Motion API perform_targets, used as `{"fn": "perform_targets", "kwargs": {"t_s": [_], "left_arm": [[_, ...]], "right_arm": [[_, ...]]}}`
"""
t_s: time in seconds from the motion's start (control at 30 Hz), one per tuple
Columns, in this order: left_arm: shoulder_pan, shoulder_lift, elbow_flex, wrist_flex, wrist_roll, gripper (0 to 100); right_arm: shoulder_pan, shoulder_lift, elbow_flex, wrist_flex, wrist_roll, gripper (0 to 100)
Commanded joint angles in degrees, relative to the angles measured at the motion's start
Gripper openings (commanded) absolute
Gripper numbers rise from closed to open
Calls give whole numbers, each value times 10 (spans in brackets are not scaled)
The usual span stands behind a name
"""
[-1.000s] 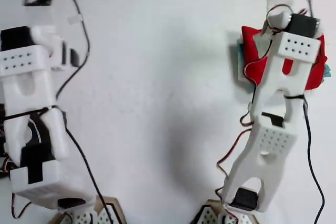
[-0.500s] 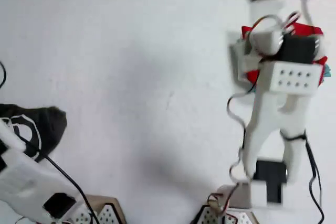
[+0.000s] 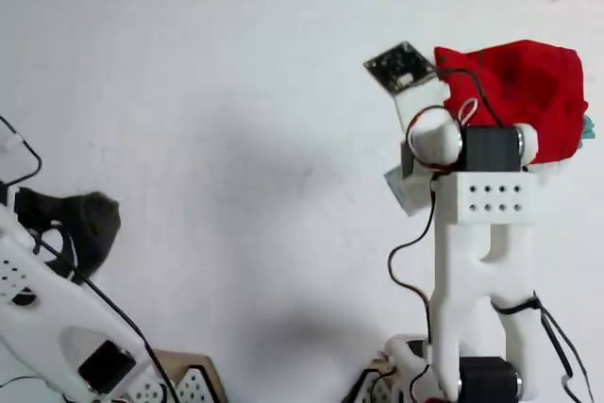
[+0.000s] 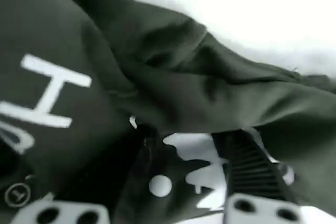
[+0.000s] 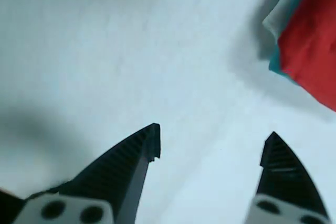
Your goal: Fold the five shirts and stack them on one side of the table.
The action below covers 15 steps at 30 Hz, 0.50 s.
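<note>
progress | red shirt [image 3: 514,92] tops the stack [image 5: 278,62] at far right (teal and pale edges beneath; I can't count layers) | black shirt [image 3: 80,219] crumpled at left edge, not yet folded | left gripper [image 4: 188,136] buried in it; I cannot tell its grip | right gripper [image 5: 212,132] spread, empty, beside stack

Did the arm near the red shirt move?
Yes. The right arm drew back from the far edge of the table toward its base, uncovering the red shirt.
</note>
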Motion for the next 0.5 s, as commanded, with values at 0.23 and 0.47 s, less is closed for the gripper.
{"fn": "perform_targets", "kwargs": {"t_s": [0.23,0.47], "left_arm": [[174,-8,-44,47,62,25],[384,-155,-3,47,123,25]], "right_arm": [[51,-22,193,-167,4,305],[85,-22,357,-316,4,305]]}}
